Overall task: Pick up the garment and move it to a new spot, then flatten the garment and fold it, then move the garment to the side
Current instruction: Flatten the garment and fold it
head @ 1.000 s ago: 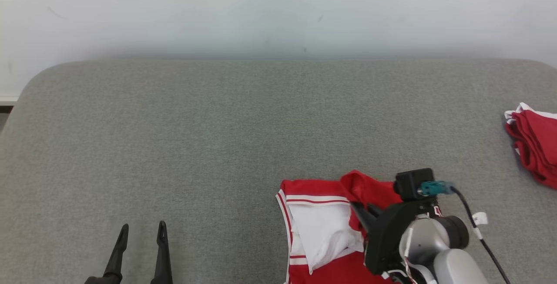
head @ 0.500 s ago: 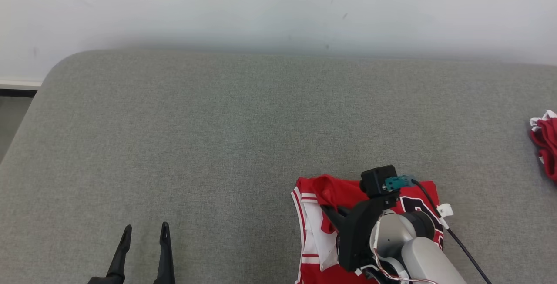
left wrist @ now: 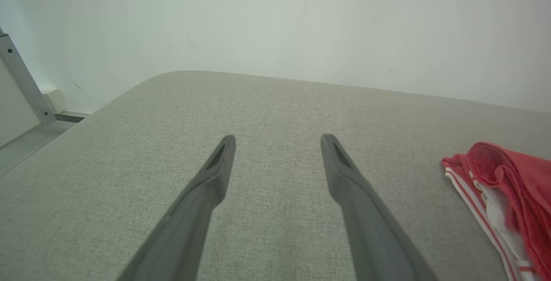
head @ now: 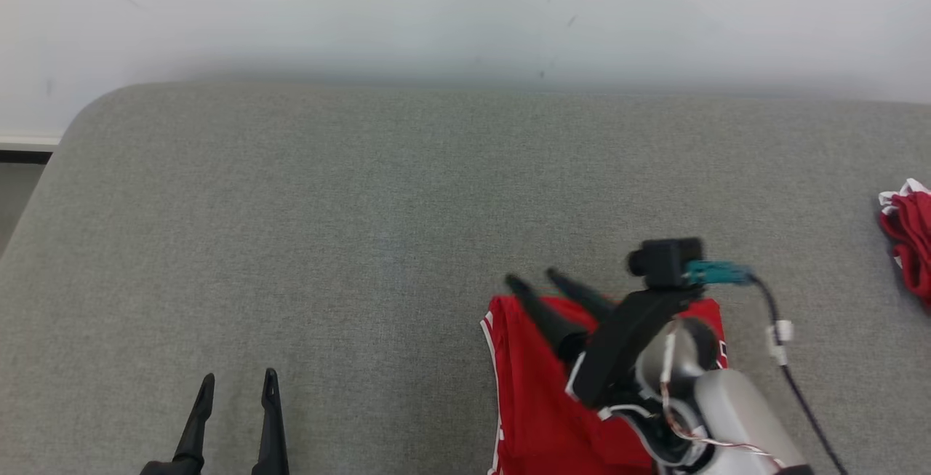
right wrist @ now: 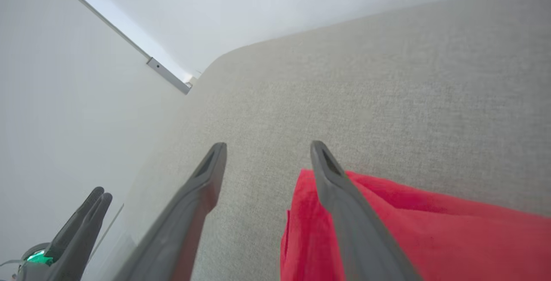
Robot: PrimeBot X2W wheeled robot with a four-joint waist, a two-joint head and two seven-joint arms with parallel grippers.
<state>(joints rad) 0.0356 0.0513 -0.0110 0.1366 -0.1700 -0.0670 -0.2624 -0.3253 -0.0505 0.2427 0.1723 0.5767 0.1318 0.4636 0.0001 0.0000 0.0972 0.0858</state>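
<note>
One red garment (head: 534,395) lies as a compact rectangle near the front right of the grey bench (head: 364,206). Just above its far edge hovers the right end effector (head: 533,278), fingers spread wide, gripping nothing. The left end effector (head: 238,377) rests well apart, also wide and empty. Likely risk: a low fingertip snags the loose cloth when the arm moves, dragging the fold open.

Open room over the left and middle of the table (head: 327,228); the garment (head: 531,388) lies front right, a red pile (head: 909,235) at the right edge, wall (head: 436,9) behind
</note>
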